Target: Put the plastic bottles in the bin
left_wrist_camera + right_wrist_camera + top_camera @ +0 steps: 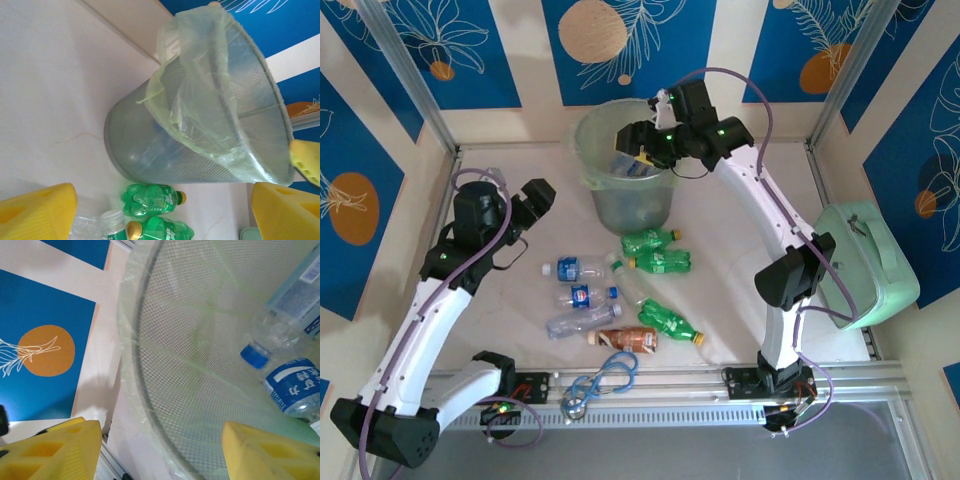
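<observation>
setting: cream worktop closed in by walls with blue panels carrying orange discs and white leaf outlines

bin: round, grey mesh, lined with a pale green bag folded over the rim; upright by the middle of the worktop's far edge. Contents, seen from the right wrist: clear bottles with blue labels, one lying against the mesh wall, and the blue cap of another just beside it

loose plastic bottles: a cluster lying flat between the bin and the near edge, a little left of centre
- green bottles, two side by side, nearest the bin
- third green bottle, with a yellow cap, closer to the near edge
- clear blue-label bottles, on the side toward the left edge
- brown bottle, the one closest to the near edge

right gripper: poised over the mouth of the bin, looking down into it; yellow fingers spread wide apart, nothing between them

left gripper: above the worktop to the left of the bin and apart from it, facing the bin's wall and the green bottles; yellow fingers wide apart, nothing held

other items: blue-grey looped cable at the near edge, just beside the brown bottle; mint green case at the right edge
</observation>
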Tool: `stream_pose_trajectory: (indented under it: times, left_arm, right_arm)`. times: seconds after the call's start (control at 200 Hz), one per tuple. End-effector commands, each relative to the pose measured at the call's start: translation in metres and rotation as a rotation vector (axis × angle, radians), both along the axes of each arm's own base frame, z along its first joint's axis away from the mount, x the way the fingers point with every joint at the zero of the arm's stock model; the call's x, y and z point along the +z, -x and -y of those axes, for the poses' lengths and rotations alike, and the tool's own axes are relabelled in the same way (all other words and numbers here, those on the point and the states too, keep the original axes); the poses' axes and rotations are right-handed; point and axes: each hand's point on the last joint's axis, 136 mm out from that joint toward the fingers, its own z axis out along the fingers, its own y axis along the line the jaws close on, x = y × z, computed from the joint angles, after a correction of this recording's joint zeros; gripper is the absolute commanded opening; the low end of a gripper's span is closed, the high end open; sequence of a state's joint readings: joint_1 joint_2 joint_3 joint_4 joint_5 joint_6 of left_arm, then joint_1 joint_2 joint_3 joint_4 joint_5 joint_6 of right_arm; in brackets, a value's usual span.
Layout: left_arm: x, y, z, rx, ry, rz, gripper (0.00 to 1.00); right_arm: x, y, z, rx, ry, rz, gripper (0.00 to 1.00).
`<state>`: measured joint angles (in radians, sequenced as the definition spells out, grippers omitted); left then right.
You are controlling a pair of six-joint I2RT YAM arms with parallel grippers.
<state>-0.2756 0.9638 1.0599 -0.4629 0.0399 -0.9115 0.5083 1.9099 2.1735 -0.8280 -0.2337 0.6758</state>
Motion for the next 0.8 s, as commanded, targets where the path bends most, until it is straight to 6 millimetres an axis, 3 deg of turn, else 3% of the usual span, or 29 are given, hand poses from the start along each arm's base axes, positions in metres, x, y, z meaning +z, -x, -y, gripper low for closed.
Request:
stream_pose_trajectory:
  times: [0.0,0.195,0.375,0.605,0.795]
  left_arm:
    - [-0.007,0.007,-0.009,0.038,0.002,-0.031,0.88]
    - [-0.045,0.020,-0.022,0.102,-0.019,-0.162,0.87]
    - [-0.090,0.031,-0.030,0.142,-0.016,-0.290,0.85]
    - [-0.152,0.033,-0.029,0.176,0.066,-0.457,0.78]
    - [-0.189,0.036,-0.035,0.261,0.160,-0.556,0.70]
  right_arm:
    - [0.016,0.014,0.000,0.023,0.010,0.041,0.65]
    - [0.031,0.048,-0.003,0.058,0.044,0.132,0.66]
    - [0.035,0.095,-0.005,0.115,0.058,0.213,0.67]
    - [0.010,0.151,-0.004,0.185,0.072,0.231,0.69]
    - [-0.023,0.172,-0.003,0.192,0.082,0.151,0.70]
